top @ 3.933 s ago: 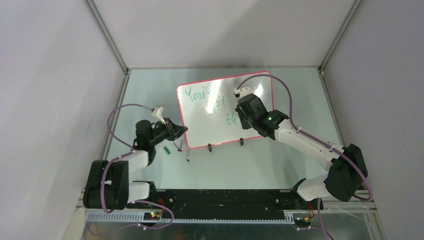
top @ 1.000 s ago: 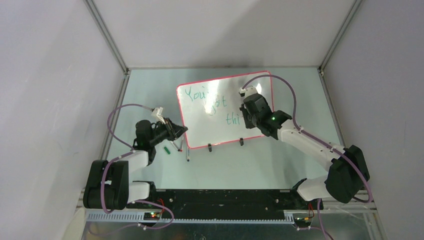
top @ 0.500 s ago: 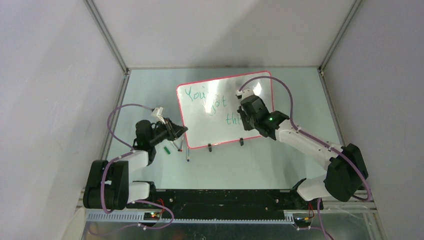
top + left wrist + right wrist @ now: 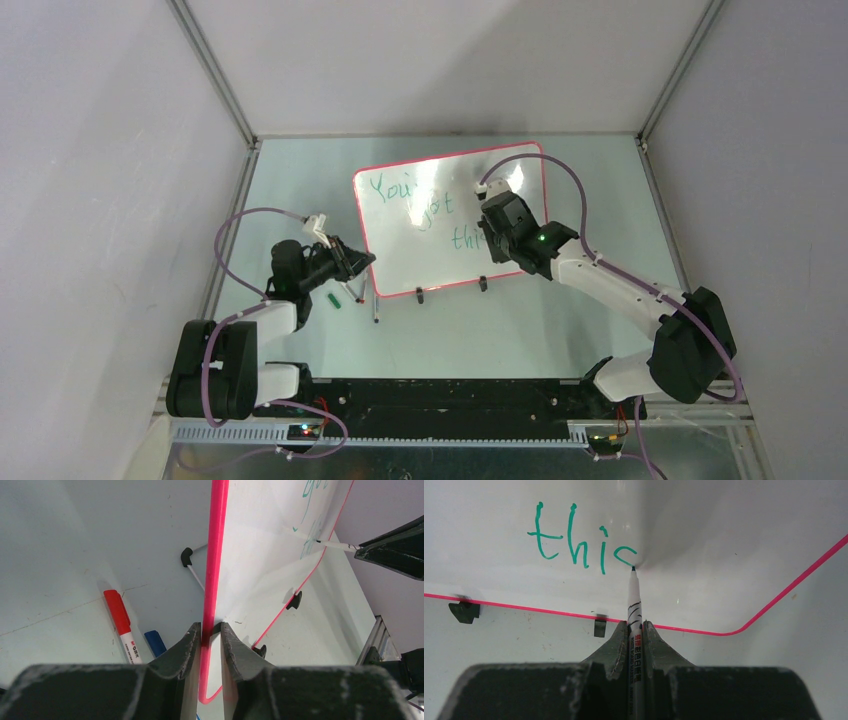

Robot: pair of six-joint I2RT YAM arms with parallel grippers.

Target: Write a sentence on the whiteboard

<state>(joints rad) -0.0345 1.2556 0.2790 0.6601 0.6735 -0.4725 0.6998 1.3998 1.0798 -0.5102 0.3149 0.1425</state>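
The whiteboard [image 4: 420, 235] leans tilted on the table, its red-pink rim [image 4: 215, 555] clamped between the fingers of my left gripper [image 4: 211, 627], which is shut on the board's left edge. The sentence [image 4: 400, 190] runs in teal stepped lines; the right wrist view shows its last word, "thi" plus a curved stroke [image 4: 574, 545]. My right gripper [image 4: 635, 626] is shut on a white marker [image 4: 634, 597], whose tip touches the board at the end of that curved stroke. In the top view the right gripper [image 4: 487, 232] hovers over the board's lower right part.
A red-capped marker [image 4: 120, 620], a blue one [image 4: 156, 642] and a thin black-capped pen [image 4: 192, 567] lie on the table left of the board. A green cap [image 4: 334, 299] lies near the left arm. Two black clip feet [image 4: 418, 294] sit on the board's near edge.
The right gripper has shifted a little with the marker along the third line, where a new curved stroke follows "thi". The left arm and the board have not moved.
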